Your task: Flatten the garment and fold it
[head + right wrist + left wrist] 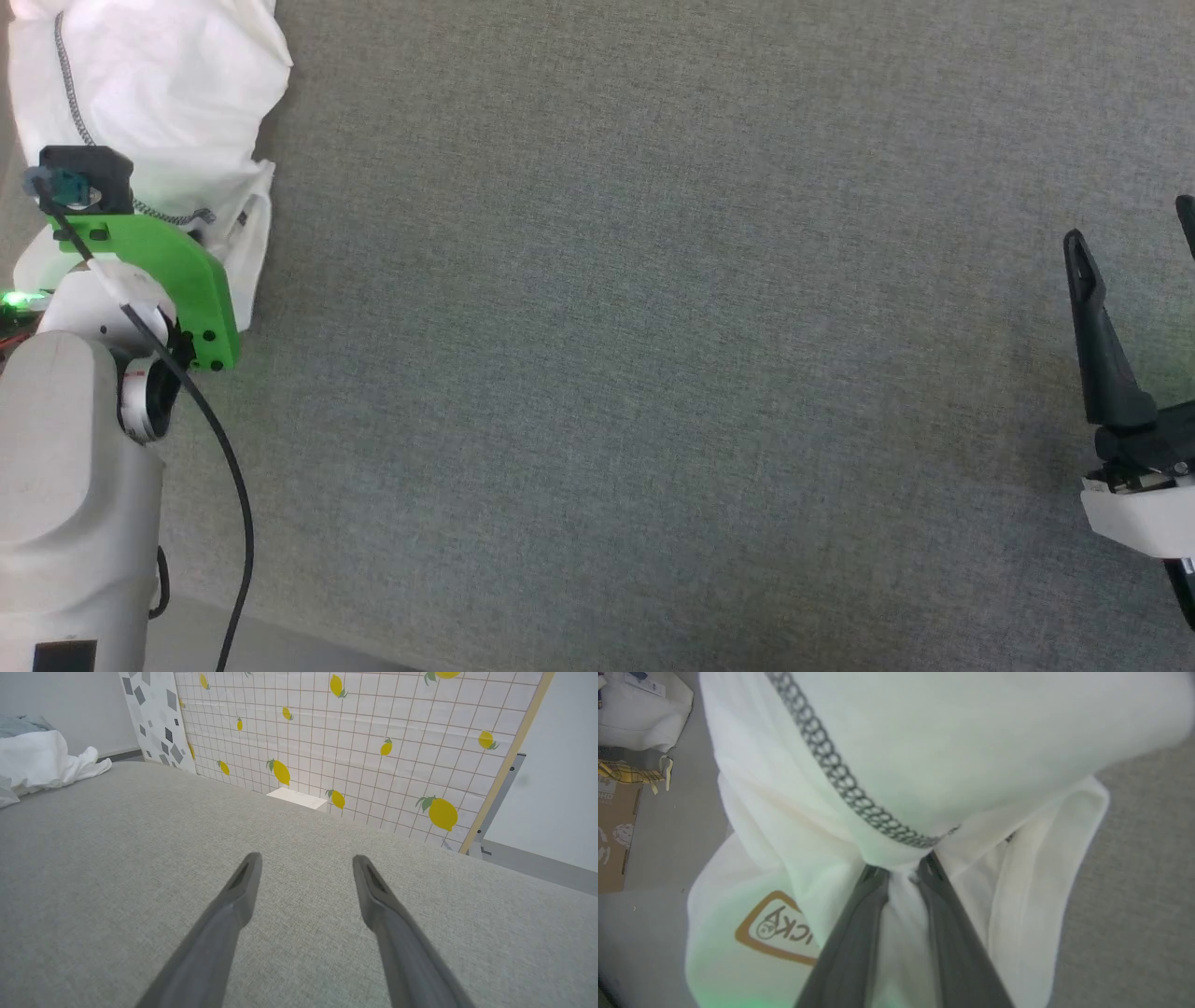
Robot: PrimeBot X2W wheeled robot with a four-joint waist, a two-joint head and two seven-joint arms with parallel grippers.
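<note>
A wide grey fabric surface (653,373) ran across the head view. At its far upper left corner lay the garment (159,93), a bunched white shirt, with the left arm's pale forearm (65,467) and green wrist mount (159,271) reaching up to it and covering its lower edge. In the left wrist view, the left gripper (903,872) had its two dark fingers drawn close together, clamped on a pinched fold of the shirt (924,742). The white cloth draped over and around the fingertips. A grey chain-stitched seam (840,779) ran diagonally down to the point of the grip. To the left of the fingers, a brown-bordered patch (780,931) showed upside down and partly covered. Beyond the shirt, at the left of that view, were a piece of brown cardboard (614,835) and a scrap of yellow plaid cloth (626,772). The right gripper (1134,233) sat at the right edge of the head view, well apart from the shirt. In the right wrist view, its fingers (243,891) stood wide apart with nothing between them, above the bare grey surface, pointing toward a lemon-patterned panel (373,728).
</note>
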